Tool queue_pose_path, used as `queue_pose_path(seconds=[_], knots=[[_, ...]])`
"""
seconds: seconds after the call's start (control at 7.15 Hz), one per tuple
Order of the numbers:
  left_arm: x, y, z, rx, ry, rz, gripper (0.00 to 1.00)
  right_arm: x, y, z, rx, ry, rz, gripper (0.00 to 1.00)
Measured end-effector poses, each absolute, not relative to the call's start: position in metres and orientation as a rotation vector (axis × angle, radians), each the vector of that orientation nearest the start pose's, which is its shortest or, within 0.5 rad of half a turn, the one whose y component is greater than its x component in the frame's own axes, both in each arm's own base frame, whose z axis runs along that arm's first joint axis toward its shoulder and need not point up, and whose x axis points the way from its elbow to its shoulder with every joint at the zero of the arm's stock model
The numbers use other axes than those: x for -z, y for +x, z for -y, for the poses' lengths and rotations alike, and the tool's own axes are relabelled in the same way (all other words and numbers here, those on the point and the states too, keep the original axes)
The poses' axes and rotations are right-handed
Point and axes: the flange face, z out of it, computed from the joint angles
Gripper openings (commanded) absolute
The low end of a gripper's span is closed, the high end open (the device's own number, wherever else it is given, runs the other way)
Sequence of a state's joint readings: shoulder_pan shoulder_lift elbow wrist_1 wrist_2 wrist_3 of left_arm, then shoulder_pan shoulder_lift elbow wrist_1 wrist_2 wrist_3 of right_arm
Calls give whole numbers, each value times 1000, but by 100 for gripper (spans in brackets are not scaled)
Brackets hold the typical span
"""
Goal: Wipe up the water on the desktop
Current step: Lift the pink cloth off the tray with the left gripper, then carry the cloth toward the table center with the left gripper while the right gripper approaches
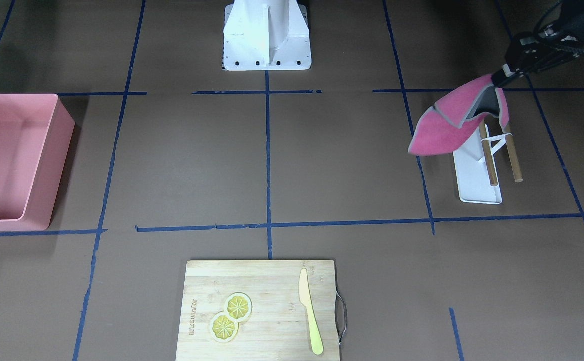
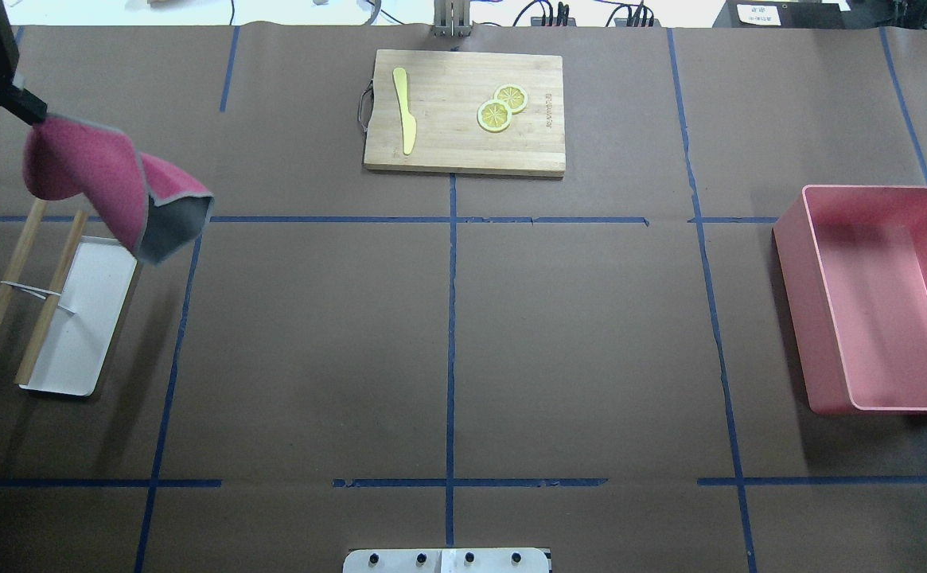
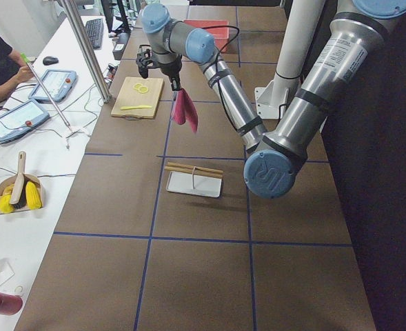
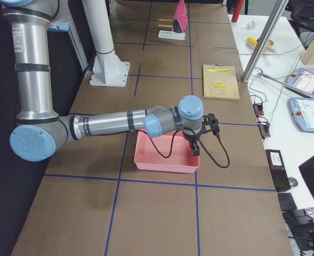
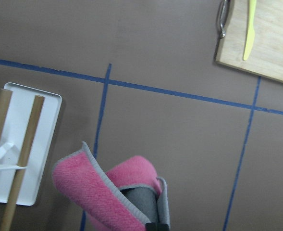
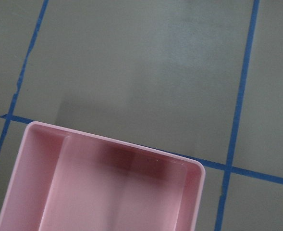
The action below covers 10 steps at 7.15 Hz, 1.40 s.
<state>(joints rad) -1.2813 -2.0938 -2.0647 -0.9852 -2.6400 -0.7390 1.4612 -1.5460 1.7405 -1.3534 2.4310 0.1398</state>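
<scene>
The desktop (image 2: 312, 334) is a dark-brown surface with blue tape lines; I see no clear water on it. My left gripper (image 1: 500, 79) is shut on a corner of a pink and grey cloth (image 1: 442, 125), which hangs in the air above a small rack (image 1: 477, 175). The overhead view shows the left gripper (image 2: 37, 118) and cloth (image 2: 89, 175) at the far left. In the left wrist view the cloth (image 5: 98, 192) hangs folded below the camera. My right gripper (image 4: 195, 149) hovers over the pink bin (image 4: 164, 160); I cannot tell whether it is open.
The rack has a white base (image 2: 85, 318) and two wooden bars (image 2: 1, 294). A wooden cutting board (image 2: 447, 143) with a yellow knife (image 2: 404, 107) and two lemon slices (image 2: 501, 107) lies at the far middle. The pink bin (image 2: 789, 239) stands at the right.
</scene>
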Motion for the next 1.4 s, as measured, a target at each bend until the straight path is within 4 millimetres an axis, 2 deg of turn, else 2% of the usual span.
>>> queue_pose_path(seconds=[0.14, 0.28, 0.42, 0.7, 0.84, 1.12, 1.26, 1.4], knots=[[-172, 128, 518, 194, -207, -1107, 0, -501, -22, 515, 150, 305, 915, 100], [-149, 159, 517, 218, -233, -1103, 0, -467, -53, 515, 141, 338, 962, 100], [-131, 189, 523, 255, -248, -1114, 0, -432, -90, 516, 129, 378, 1022, 100], [-112, 225, 544, 318, -270, -1162, 0, -370, -174, 505, 107, 511, 1133, 100], [-99, 243, 548, 329, -293, -1173, 0, -344, -229, 490, 90, 596, 1175, 100], [-80, 272, 552, 357, -341, -1190, 0, -293, -342, 440, 56, 752, 1218, 100], [-74, 288, 559, 383, -368, -1204, 0, -269, -385, 413, 53, 799, 1242, 100], [-68, 304, 564, 401, -393, -1215, 0, -253, -413, 389, 56, 829, 1260, 100]])
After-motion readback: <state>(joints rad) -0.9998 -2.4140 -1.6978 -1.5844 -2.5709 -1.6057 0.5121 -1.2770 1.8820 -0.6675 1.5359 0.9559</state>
